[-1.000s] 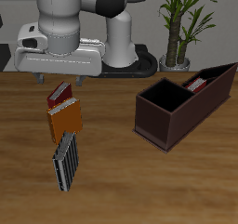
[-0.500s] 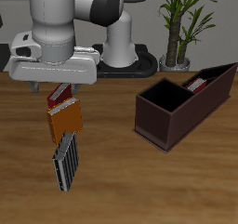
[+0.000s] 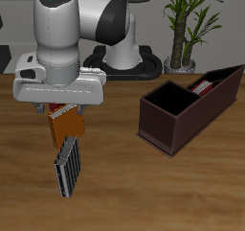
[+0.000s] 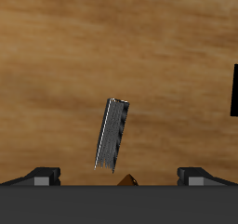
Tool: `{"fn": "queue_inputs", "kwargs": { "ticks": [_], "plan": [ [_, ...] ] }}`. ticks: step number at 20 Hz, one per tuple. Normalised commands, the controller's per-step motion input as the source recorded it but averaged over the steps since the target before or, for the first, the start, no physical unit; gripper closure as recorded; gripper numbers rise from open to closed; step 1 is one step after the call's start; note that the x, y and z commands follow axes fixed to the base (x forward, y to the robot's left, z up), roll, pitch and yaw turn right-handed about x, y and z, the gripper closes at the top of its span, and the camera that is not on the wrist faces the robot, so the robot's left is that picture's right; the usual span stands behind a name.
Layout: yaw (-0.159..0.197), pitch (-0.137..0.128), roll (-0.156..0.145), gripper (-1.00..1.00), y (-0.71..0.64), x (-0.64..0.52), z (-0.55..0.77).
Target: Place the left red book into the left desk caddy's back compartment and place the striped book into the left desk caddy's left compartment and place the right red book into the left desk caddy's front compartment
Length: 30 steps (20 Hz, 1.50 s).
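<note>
Pincer: our pincer (image 3: pixel 59 107) hangs low over the row of books on the left side of the bench (image 3: pixel 124 192). In the wrist view its two fingers (image 4: pixel 45 175) stand wide apart with only a small corner of a book showing between them, so we read it as open and holding nothing.
Left red book: we see only a sliver of the small dark-red book (image 3: pixel 61 109) under the hand, at the back end of the row; most of it is hidden by our arm.
Orange book: the plain orange book (image 3: pixel 66 127) lies just in front of the dark-red one, touching or nearly touching it. A small orange-brown corner (image 4: pixel 126 181) shows between our fingers in the wrist view.
Striped book: the striped book (image 3: pixel 67 166) stands upright on the bench nearest the front edge, at the end of the same row, slightly skewed. The wrist view shows it (image 4: pixel 112 135) standing apart from our fingers.
Right red book: the crimson book (image 3: pixel 204 85) sits inside the caddy toward its far, narrower end; we cannot tell which slot.
Left desk caddy: the dark maroon caddy (image 3: pixel 161 125) stands on the bench well apart from the row of books, set at an angle, its large square compartment facing the front.
Plant: a potted plant (image 3: pixel 184 29) stands behind the caddy.
</note>
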Motion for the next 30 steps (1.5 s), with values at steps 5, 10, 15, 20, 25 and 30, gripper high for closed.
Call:
{"fn": "queue_inputs", "kwargs": {
  "ticks": [5,10,15,20,25,30],
  "plan": [
    [-0.003,0.011,0.021,-1.0,0.11,0.16,-0.17],
    [-0.039,-0.002,-0.02,-1.0,-0.07,0.11,-0.12],
    [-0.019,-0.007,0.021,-1.0,-0.01,0.1,-0.2],
    [0.004,0.004,-0.036,-1.0,-0.01,0.05,-0.24],
    [-0.009,0.003,0.014,-1.0,0.05,0.02,-0.25],
    [-0.018,-0.013,0.009,-1.0,0.04,0.01,-0.17]
  ]
}}
